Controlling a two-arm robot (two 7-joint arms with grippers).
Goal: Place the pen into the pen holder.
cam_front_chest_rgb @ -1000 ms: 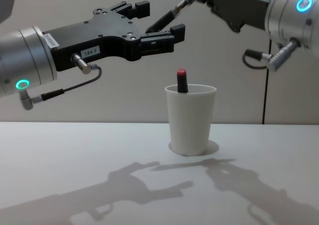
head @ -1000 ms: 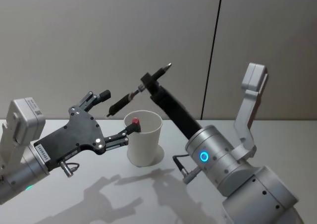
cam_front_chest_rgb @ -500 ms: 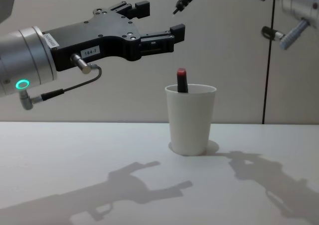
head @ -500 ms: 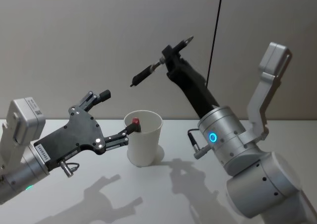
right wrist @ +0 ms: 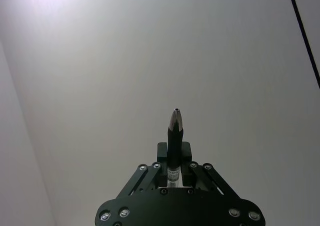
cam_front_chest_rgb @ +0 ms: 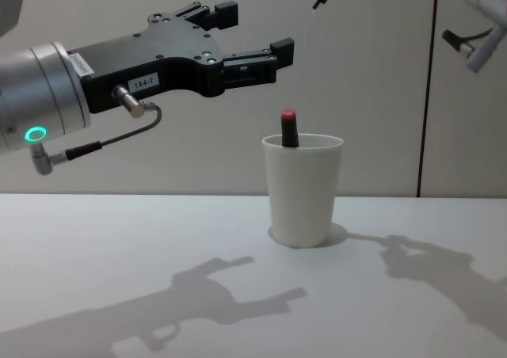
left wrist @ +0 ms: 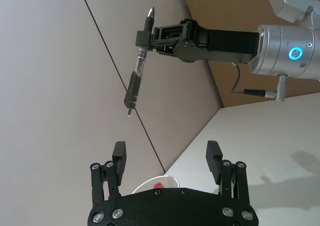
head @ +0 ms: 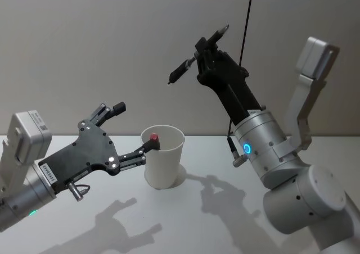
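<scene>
My right gripper (head: 203,50) is shut on a black pen (head: 182,70), held high in the air and slanting down toward the left. The pen (left wrist: 135,83) hangs well above the pen holder (head: 164,164), a white tapered cup (cam_front_chest_rgb: 303,192) standing on the table. In the right wrist view the pen (right wrist: 175,128) sticks out from between the shut fingers of the right gripper (right wrist: 174,158). My left gripper (head: 136,126) hovers open just left of the cup's rim, with nothing between its fingers (left wrist: 119,153). From the chest it shows above and left of the cup as the left gripper (cam_front_chest_rgb: 255,29).
A red-capped marker (cam_front_chest_rgb: 288,127) stands inside the cup, leaning on the rim side near my left gripper. The white table (cam_front_chest_rgb: 119,247) stretches to both sides of the cup. A plain wall with a dark vertical seam (head: 246,18) is behind.
The right arm has lifted the pen up and to the right, from just over the left gripper to high above the cup. The left arm and the cup have not moved.
</scene>
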